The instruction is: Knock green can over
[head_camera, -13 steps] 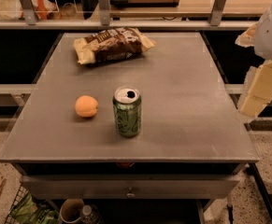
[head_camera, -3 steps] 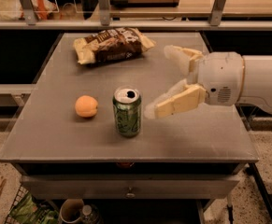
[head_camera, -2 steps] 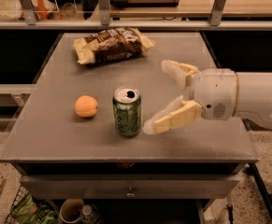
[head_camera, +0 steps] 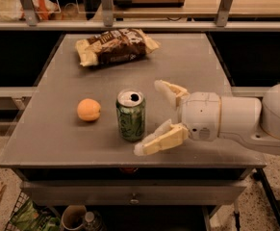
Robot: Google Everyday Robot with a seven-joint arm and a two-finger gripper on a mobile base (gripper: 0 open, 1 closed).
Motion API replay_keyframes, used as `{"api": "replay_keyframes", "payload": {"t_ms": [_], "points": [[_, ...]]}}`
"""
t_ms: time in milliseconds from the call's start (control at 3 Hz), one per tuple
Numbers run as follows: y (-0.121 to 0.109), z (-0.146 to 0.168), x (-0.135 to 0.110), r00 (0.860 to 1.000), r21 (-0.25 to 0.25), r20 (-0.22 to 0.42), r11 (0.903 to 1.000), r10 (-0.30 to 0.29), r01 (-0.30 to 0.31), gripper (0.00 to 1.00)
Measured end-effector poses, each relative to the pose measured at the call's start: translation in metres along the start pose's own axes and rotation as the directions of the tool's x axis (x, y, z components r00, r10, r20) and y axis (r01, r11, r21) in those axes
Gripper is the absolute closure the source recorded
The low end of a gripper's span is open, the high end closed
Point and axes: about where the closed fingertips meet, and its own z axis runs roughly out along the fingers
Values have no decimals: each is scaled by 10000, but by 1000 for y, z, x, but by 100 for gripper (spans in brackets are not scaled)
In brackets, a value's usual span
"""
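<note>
The green can (head_camera: pixel 131 115) stands upright near the front middle of the grey table (head_camera: pixel 57 124), with pale swirly markings and a silver top with a dark hole. My gripper (head_camera: pixel 151 117) reaches in from the right, low over the table, just right of the can. It is open. One cream finger (head_camera: pixel 171 91) points at the can's upper right and the other finger (head_camera: pixel 159 141) lies by its lower right. Neither finger clearly touches the can.
A round orange fruit (head_camera: pixel 89 109) sits left of the can. A brown and cream snack bag (head_camera: pixel 114 45) lies at the back of the table. A shelf rail runs behind the table. The table's front edge is close below the can.
My arm has moved left and toward the front edge, and the open gripper is now right beside the can. The can, fruit and bag have not moved.
</note>
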Motion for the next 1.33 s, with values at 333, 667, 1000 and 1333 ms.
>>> {"api": "replay_keyframes", "payload": {"t_ms": [333, 667, 1000, 1333], "points": [[5, 18, 11, 9999, -138, 116, 9999, -64, 65, 0], [9, 35, 17, 9996, -244, 267, 9997, -86, 92, 0], [9, 51, 18, 9986, -292, 455, 9992, -268, 282, 0], [8, 66, 14, 9959, -396, 771, 9979, -477, 508, 16]]}}
